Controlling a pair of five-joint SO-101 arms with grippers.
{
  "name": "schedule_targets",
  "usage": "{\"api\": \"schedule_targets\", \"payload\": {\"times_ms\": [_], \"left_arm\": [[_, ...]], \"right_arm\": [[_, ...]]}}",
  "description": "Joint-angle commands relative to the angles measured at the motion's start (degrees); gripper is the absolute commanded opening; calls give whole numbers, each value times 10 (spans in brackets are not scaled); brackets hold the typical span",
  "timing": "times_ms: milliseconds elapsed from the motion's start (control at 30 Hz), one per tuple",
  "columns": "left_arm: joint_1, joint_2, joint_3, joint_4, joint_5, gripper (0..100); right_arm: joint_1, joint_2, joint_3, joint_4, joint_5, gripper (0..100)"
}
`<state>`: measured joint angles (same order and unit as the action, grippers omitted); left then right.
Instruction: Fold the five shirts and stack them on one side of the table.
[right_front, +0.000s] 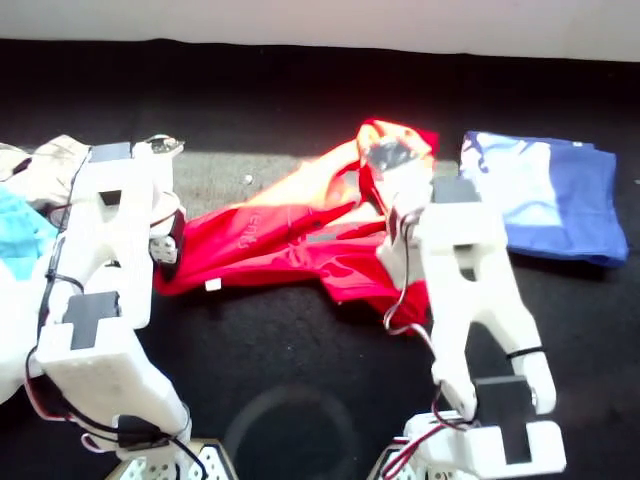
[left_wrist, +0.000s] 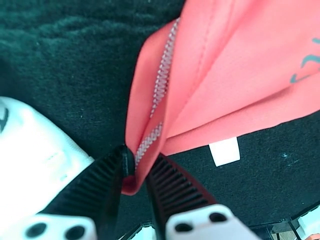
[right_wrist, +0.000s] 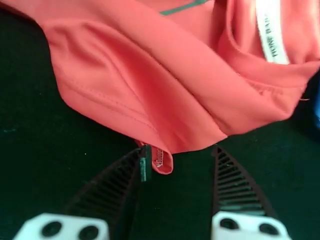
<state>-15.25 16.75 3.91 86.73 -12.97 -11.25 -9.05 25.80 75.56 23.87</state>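
Shirts from up high: your red shirt (right_front: 290, 245) lies stretched between your left gripper (right_front: 166, 242) and right gripper (right_front: 388, 165); the folded blue shirt (right_front: 545, 195) sits just past the right one. Left wrist: that gripper pinches the red shirt's corner. Right wrist: fingers (right_wrist: 235, 185) partly open, red hem maybe touching one.

Turquoise garment (right_front: 18, 235) partly beyond the edge

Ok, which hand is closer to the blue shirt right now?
Right. The right hand sits at the end of the red shirt nearest the blue shirt; the left hand pinches its far end.
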Motion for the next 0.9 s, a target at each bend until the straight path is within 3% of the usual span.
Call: {"api": "schedule_targets", "payload": {"times_ms": [0, 167, 500, 867], "left_arm": [[-7, -4, -20, 4, -2, 9], [-7, -3, -17, 4, -1, 9], [-6, -3, -19, 4, -1, 9], [-8, -3, -20, 4, -1, 9]], "right_arm": [[-5, -43, 110, -103, 0, 184], [-7, -25, 176, -166, -1, 184], [-102, -102, 183, -77, -2, 184], [-106, -113, 172, -12, 19, 184]]}}
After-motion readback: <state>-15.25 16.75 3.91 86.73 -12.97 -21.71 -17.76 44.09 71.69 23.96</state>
